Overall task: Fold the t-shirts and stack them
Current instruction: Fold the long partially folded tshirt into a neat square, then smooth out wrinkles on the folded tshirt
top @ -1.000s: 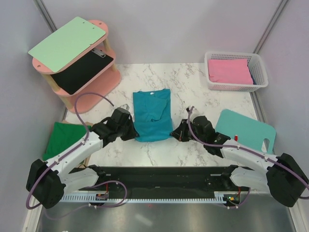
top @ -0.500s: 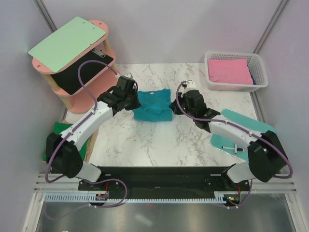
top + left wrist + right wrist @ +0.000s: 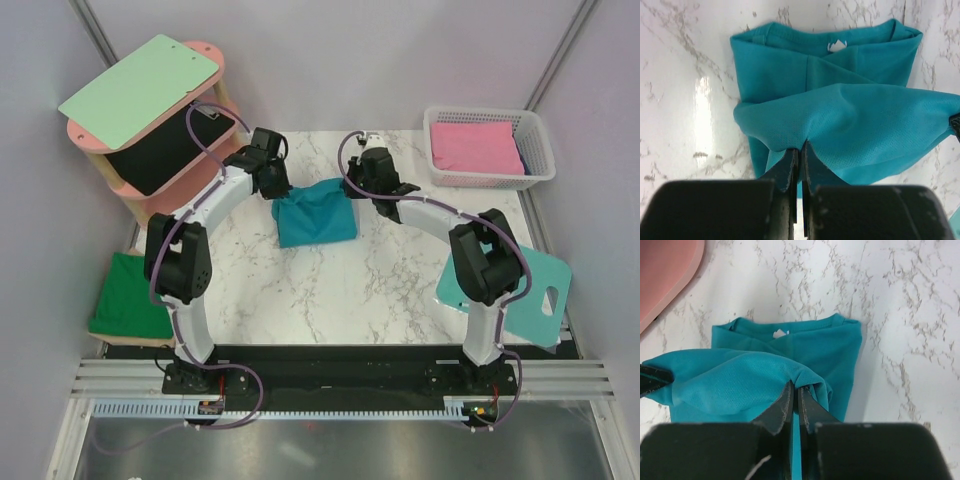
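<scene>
The teal-blue t-shirt [image 3: 315,212] lies folded on the marble table, its near half lifted and carried over the far half. My left gripper [image 3: 277,192] is shut on the shirt's left corner; the left wrist view shows the cloth [image 3: 850,120] pinched between its jaws [image 3: 801,150]. My right gripper [image 3: 352,188] is shut on the right corner, with the cloth [image 3: 740,380] draped from its jaws [image 3: 795,390]. The collar tag [image 3: 778,333] shows on the layer below. The dark green t-shirt [image 3: 130,295] lies folded at the table's left edge.
A pink two-tier stand [image 3: 190,150] with a mint-green clipboard [image 3: 140,90] is at the back left. A white basket [image 3: 488,150] with pink cloth is at the back right. A teal plastic board [image 3: 520,285] lies at the right.
Both grippers have carried the shirt's near edge away from the arm bases toward the far side, folding the shirt in half. Both arms are now stretched far out.
</scene>
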You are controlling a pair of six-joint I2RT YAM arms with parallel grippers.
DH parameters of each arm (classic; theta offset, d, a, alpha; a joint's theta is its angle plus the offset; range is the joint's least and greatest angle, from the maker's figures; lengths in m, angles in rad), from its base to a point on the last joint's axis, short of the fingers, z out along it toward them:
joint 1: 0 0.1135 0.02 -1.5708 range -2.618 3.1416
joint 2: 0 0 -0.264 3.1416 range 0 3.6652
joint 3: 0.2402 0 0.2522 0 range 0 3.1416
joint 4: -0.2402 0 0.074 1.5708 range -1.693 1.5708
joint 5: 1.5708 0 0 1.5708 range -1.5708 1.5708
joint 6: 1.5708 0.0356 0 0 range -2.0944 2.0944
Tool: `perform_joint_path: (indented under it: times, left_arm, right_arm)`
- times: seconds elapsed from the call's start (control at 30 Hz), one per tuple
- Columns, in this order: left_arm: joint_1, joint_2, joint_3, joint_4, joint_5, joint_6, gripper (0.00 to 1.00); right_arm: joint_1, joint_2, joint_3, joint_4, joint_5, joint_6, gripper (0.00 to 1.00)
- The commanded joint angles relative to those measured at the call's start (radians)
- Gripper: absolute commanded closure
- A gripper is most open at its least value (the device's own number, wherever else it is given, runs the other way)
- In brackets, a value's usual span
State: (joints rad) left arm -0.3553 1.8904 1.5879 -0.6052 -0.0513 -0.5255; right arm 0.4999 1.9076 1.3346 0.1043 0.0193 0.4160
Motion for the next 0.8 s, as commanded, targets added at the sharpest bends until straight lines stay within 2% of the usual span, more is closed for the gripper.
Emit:
perform_joint_path:
  times: [0.0,0.03,0.07,0.1,0.13,0.17,0.23,0.27,0.3,0.37,0.57,0.63,0.77]
  left_arm:
    - [0.041,0.111,0.125,0.015,0.069,0.058,0.98]
    - [0.048,0.133,0.164,0.015,0.085,0.059,0.98]
    - [0.067,0.156,0.188,0.013,0.099,0.065,0.97]
    - [0.076,0.212,0.214,0.01,0.117,0.068,0.91]
    - [0.084,0.237,0.268,0.009,0.151,0.071,0.6]
    - [0.101,0.26,0.291,-0.004,0.16,0.067,0.37]
    - [0.107,0.269,0.305,-0.002,0.13,0.065,0.09]
    - [0.105,0.257,0.296,-0.002,0.119,0.062,0.06]
    - [0.105,0.24,0.278,0.008,0.119,0.064,0.04]
    - [0.101,0.159,0.18,0.039,0.114,0.065,0.0]
    - [0.093,-0.063,-0.164,0.217,0.114,0.042,0.0]
    - [0.093,-0.077,-0.236,0.27,0.108,0.041,0.02]
    - [0.093,-0.034,-0.244,0.301,0.123,0.048,0.07]
  right_arm:
    - [-0.035,0.132,0.17,0.005,-0.007,-0.016,0.9]
    - [-0.038,0.154,0.191,-0.005,0.005,-0.008,0.87]
    - [-0.047,0.175,0.211,-0.015,0.014,0.006,0.72]
    - [-0.05,0.215,0.244,-0.024,0.036,0.015,0.6]
    - [-0.055,0.231,0.255,-0.022,0.069,0.026,0.49]
    - [-0.064,0.246,0.268,-0.017,0.071,0.036,0.31]
    - [-0.067,0.248,0.252,0.053,0.088,0.047,0.09]
    - [-0.069,0.232,0.221,0.104,0.091,0.05,0.02]
    - [-0.067,0.188,0.154,0.183,0.1,0.052,0.02]
    - [-0.069,0.144,0.103,0.222,0.106,0.055,0.02]
    - [-0.069,0.025,-0.055,0.222,0.061,0.082,0.02]
    - [-0.069,0.002,-0.112,0.23,0.038,0.101,0.02]
    - [-0.067,-0.019,-0.192,0.268,0.021,0.115,0.02]
